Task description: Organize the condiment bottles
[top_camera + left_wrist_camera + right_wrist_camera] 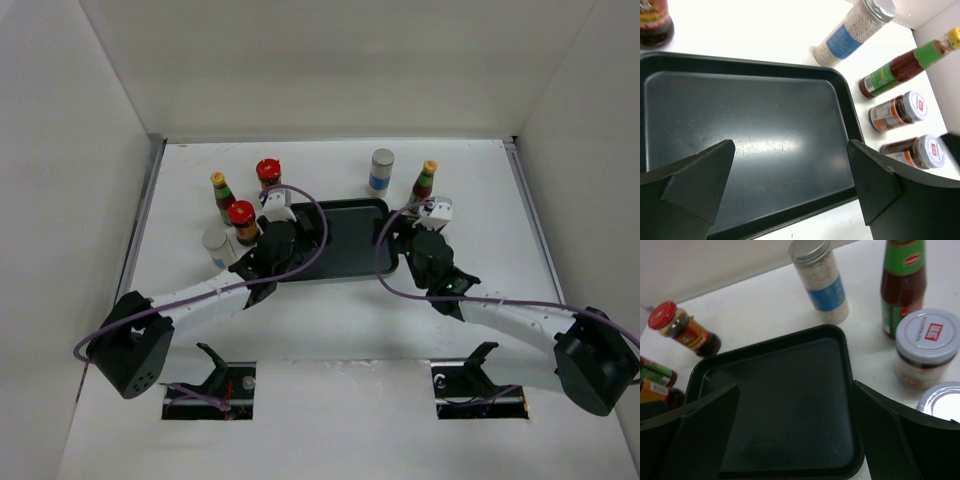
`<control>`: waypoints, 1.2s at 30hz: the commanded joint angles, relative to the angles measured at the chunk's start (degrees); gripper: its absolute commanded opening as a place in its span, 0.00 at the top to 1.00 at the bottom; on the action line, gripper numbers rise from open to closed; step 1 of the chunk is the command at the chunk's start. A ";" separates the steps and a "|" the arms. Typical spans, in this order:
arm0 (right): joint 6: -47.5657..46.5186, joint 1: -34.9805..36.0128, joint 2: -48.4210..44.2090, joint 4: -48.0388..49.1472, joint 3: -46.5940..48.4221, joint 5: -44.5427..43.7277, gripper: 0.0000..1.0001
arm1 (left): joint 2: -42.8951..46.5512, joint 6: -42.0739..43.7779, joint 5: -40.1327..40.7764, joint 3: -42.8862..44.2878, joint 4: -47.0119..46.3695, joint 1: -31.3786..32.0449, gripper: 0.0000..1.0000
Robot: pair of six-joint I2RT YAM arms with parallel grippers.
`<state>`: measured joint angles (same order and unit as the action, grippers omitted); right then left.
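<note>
The black tray (350,240) lies at the table's centre with nothing in it. On its left stand a slim yellow-capped bottle (221,192), two red-lidded jars (267,175) (241,220) and a white cylinder (215,245). On its right stand a grey-topped white cylinder (381,172) and a slim bottle (424,182). Two pale-lidded jars (900,110) (915,151) lie right of the tray in the left wrist view; the right arm hides them from above. My left gripper (295,240) (790,190) and right gripper (400,245) (795,435) are both open and empty over the tray.
White walls enclose the table on the left, back and right. The bottles stand close to the tray's left and right edges. Purple cables loop over both arms above the tray's corners.
</note>
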<state>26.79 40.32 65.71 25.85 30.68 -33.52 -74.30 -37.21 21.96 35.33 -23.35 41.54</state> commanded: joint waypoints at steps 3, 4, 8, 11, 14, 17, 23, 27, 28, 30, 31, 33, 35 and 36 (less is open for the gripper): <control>0.38 2.44 1.52 7.90 -0.35 5.83 0.17 | 2.23 3.19 4.24 4.39 3.40 -2.29 0.00; 0.46 2.96 1.70 7.90 -0.27 6.27 0.29 | 2.06 4.59 4.24 4.92 3.14 -3.17 0.00; 0.28 4.55 2.66 8.52 -0.09 7.59 0.66 | -0.22 8.20 6.77 9.92 5.59 -5.20 0.00; 0.55 4.73 4.24 7.38 0.70 7.94 0.77 | -1.72 10.92 10.20 12.91 6.13 -5.72 0.00; 0.63 4.90 5.30 6.85 1.14 7.94 0.76 | -3.12 12.51 12.58 15.63 6.83 -7.21 0.00; 0.20 5.16 6.53 6.15 1.93 7.94 0.73 | -5.84 16.02 13.11 18.80 7.18 -9.15 0.00; 0.29 5.26 6.45 5.88 1.49 7.59 0.69 | -11.38 19.36 12.24 24.95 9.12 -12.31 0.19; 0.64 4.82 5.92 6.50 0.79 7.33 0.62 | -17.17 20.33 11.01 30.92 10.69 -14.33 0.39; 0.46 4.82 5.83 6.50 0.88 7.33 0.60 | -19.02 20.51 10.48 32.68 11.83 -14.77 0.35; 0.20 4.90 5.83 6.59 0.79 7.15 0.53 | -22.62 20.16 10.13 36.72 15.16 -15.65 0.26; 0.46 4.82 5.92 6.59 0.79 7.15 0.44 | -24.03 19.99 10.12 38.30 16.66 -15.92 0.22; 0.64 4.73 6.01 6.59 0.79 7.67 0.28 | -25.97 20.25 10.56 40.33 18.08 -16.10 0.15; 0.11 4.90 6.01 6.59 0.96 7.77 0.19 | -26.86 20.25 11.61 41.04 18.70 -16.10 0.10; 0.02 4.90 6.01 6.59 0.96 7.77 0.17 | -27.12 20.34 12.40 41.13 18.70 -16.10 0.09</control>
<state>27.07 45.08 72.58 30.06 30.28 -26.20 -101.82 -17.91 32.86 73.60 -6.76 25.63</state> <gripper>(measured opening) 0.817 0.902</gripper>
